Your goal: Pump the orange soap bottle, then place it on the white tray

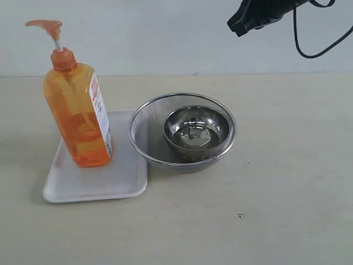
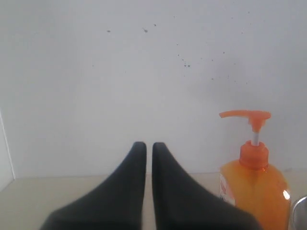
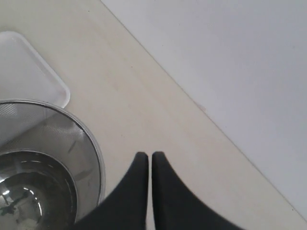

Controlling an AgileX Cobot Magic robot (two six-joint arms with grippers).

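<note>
White tray (image 1: 83,187) carries upright translucent orange soap bottle (image 1: 80,118); left fingers (image 2: 127,191), right fingers (image 3: 129,196) closed, empty.

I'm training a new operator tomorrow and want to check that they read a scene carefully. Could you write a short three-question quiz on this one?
1. True or false: the orange soap bottle stands upright on the white tray.
2. Where is the steel bowl relative to the mesh strainer? A) beside it B) inside it C) beneath it
3. Fill in: the right hand has its jaws ____ and holds nothing.

Key: 1 true; 2 B; 3 shut.
</note>
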